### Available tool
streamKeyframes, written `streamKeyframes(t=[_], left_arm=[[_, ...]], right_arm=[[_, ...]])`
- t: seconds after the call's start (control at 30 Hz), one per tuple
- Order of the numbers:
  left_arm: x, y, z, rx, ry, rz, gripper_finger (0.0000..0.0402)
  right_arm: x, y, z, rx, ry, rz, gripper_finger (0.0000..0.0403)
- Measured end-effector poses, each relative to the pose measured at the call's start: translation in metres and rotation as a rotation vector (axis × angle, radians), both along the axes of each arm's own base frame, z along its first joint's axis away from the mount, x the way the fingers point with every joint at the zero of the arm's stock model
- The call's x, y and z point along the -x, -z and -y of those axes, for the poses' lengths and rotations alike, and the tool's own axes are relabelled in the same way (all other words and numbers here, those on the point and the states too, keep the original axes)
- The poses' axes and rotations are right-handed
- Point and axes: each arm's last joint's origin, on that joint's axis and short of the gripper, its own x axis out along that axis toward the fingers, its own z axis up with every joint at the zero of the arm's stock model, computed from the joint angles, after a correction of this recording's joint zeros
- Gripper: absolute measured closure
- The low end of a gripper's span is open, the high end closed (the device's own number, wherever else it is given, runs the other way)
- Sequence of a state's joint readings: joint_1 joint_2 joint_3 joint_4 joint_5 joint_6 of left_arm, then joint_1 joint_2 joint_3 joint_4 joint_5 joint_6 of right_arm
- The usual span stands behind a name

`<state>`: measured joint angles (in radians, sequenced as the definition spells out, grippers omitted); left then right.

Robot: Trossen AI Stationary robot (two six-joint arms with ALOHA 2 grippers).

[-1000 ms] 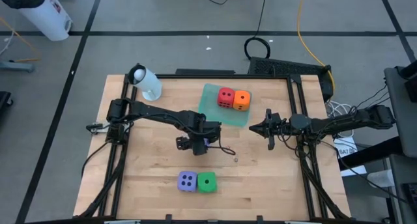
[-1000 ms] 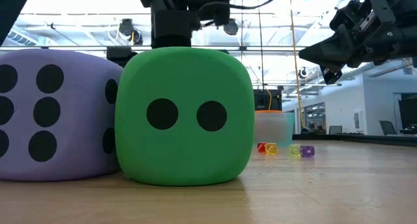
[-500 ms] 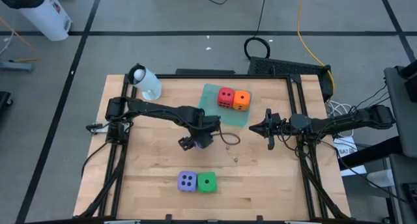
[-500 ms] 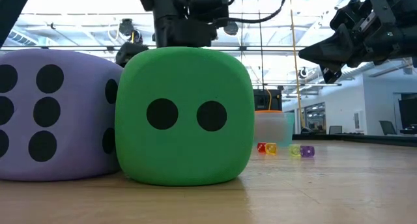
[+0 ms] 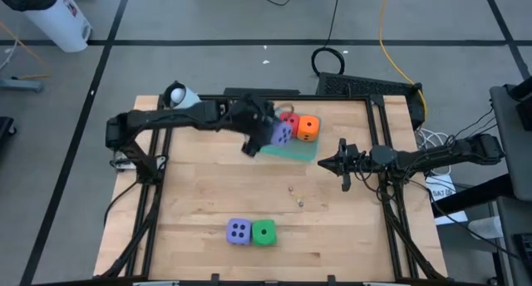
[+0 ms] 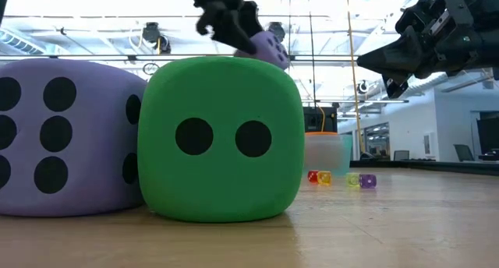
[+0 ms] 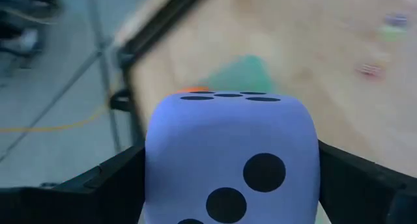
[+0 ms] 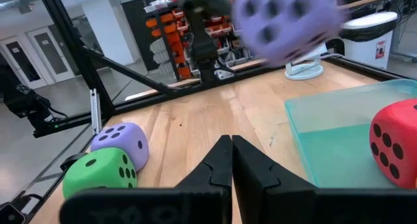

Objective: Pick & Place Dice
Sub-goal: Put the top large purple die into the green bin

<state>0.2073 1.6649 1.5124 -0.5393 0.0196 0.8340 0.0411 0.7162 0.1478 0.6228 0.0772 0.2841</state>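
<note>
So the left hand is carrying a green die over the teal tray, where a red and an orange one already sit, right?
Not quite: the die in the left hand is purple, as the left wrist view shows. The green die sits on the table beside another purple one. The rest is right.

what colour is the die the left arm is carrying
Purple with dark pips; the carried die shows best in the left wrist view, gripped between the left arm's jaws.

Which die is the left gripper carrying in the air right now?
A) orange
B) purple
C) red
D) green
B: the left gripper is closed on a purple die, held aloft above the teal tray, as the right wrist view confirms.
</note>
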Motion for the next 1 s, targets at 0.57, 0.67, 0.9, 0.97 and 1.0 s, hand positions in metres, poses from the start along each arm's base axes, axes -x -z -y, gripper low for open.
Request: streamKeyframes(t=[0.57,0.67,0.9,0.97,1.0], left_arm=[[-0.004,0.064,-0.095,0.155,-0.287,-0.122,0.0032],[-0.005,0.069,-0.101,0.153,-0.3,-0.137,0.0033],[-0.012,0.09,-0.105,0.163,-0.307,-0.188,0.0041],[-0.014,0.096,-0.106,0.165,-0.304,-0.202,0.0039],[-0.015,0.099,-0.106,0.167,-0.303,-0.211,0.0037]], right_arm=[[0.0,0.001,0.0,0.012,0.0,-0.007,0.0403],[0.0,0.001,0.0,0.012,0.0,-0.006,0.0403],[0.0,0.0,0.0,0.023,0.0,0.0,0.0403],[0.0,0.0,0.0,0.023,0.0,0.001,0.0403],[0.0,0.0,0.0,0.023,0.0,0.0,0.0403]])
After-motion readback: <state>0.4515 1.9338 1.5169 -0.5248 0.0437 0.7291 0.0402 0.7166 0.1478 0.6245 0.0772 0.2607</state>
